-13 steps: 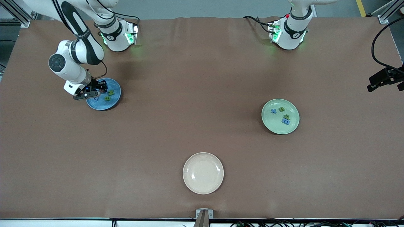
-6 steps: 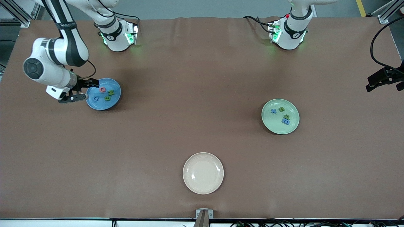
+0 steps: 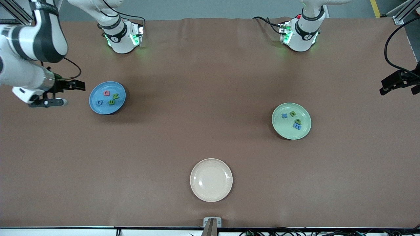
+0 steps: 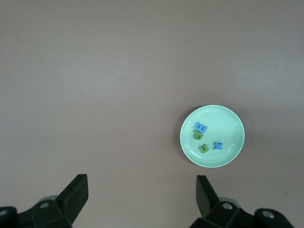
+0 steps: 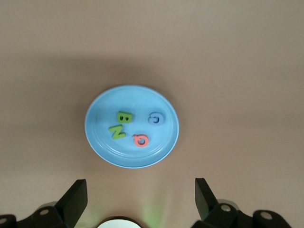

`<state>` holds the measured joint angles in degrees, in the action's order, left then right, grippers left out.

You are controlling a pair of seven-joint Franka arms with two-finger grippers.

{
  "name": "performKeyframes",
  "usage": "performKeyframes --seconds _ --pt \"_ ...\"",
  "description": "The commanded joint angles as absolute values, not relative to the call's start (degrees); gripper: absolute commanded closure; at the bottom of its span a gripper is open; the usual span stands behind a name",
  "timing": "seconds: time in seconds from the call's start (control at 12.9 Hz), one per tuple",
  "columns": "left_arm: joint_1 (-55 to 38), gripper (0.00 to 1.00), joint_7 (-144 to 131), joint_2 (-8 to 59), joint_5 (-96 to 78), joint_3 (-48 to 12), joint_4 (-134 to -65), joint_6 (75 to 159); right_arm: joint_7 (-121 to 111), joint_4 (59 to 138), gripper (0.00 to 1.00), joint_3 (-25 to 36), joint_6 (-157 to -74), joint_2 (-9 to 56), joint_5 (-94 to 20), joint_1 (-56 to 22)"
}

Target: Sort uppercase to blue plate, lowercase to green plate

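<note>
The blue plate (image 3: 104, 109) (image 5: 102, 142) holds the uppercase letters: red Q (image 3: 106, 93) (image 5: 141, 140), green N (image 3: 115, 96), green B (image 3: 111, 102) and blue G (image 3: 99, 102). The green plate (image 3: 285, 129) (image 4: 228, 126) holds the lowercase letters: blue x (image 3: 284, 115), green u (image 3: 292, 113), green p (image 3: 298, 121) and blue m (image 3: 297, 127). My right gripper (image 3: 67, 94) (image 5: 141, 190) hangs open and empty over bare table beside the blue plate, toward the right arm's end. My left gripper (image 3: 391, 82) (image 4: 142, 183) waits open and empty, high over the left arm's end.
A cream plate (image 3: 211, 180) with nothing on it sits close to the front camera, midway along the table. Both arm bases (image 3: 123, 36) (image 3: 302, 32) stand at the table's edge farthest from that camera. Brown tabletop lies between the plates.
My right gripper opened over the blue plate, left the red Q in it, then rose and drew away toward the right arm's end. The left arm barely moved.
</note>
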<state>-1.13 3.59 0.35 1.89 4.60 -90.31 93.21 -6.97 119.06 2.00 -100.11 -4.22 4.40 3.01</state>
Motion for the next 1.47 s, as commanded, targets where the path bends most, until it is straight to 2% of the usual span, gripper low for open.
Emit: performKeyframes --seconds 0.0,0.23,0.85,1.08,1.39 --pt "-1.23 0.0 4.92 -0.35 0.88 4.92 -89.74 92.37 -4.23 106.39 0.0 2.02 -92.83 -0.54 4.22 2.2" --pt "-1.06 0.0 4.92 -0.44 0.44 4.92 -89.65 92.37 -3.6 97.84 0.0 2.2 -88.25 3.86 1.77 2.28" --pt "-0.97 0.0 4.83 -0.35 -0.62 5.01 -88.86 92.9 -3.87 88.69 0.0 2.55 -88.16 7.12 -0.6 4.65" --pt "-0.97 0.0 4.83 -0.35 -1.14 5.01 -88.94 92.99 -4.22 81.76 0.0 2.55 -81.15 7.12 -0.79 4.75" --pt "-1.05 0.0 4.75 -0.26 -2.11 5.18 -88.86 92.99 -3.69 81.04 0.0 2.46 -77.17 6.68 -0.09 4.66"
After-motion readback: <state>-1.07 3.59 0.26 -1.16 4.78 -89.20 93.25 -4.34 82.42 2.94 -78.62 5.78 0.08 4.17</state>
